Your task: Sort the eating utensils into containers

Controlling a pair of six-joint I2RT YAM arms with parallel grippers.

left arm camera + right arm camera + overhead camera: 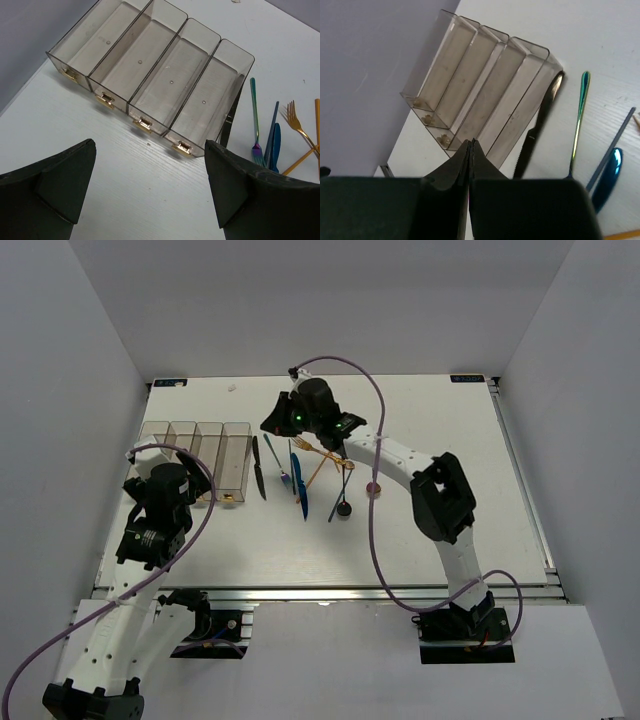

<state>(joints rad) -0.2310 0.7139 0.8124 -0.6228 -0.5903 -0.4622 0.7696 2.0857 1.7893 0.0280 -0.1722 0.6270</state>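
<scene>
The containers (197, 448), four clear bins in a row, lie at the left and look empty in the left wrist view (150, 55). To their right lie the eating utensils: a black knife (259, 468) against the last bin, a teal fork (277, 460), blue pieces (298, 482), a gold fork (312, 450) and a black spoon (342, 502). My left gripper (150, 144) stands open just before the bins' near ends, holding nothing. My right gripper (471, 142) hovers by the knife (540, 125) and bins (485, 75), shut, with nothing showing between its fingers.
A small reddish round piece (373, 488) lies right of the utensils, close under the right arm's cable. Grey walls close in the table on the left, back and right. The table's metal front rail (330, 592) runs between the two arm bases.
</scene>
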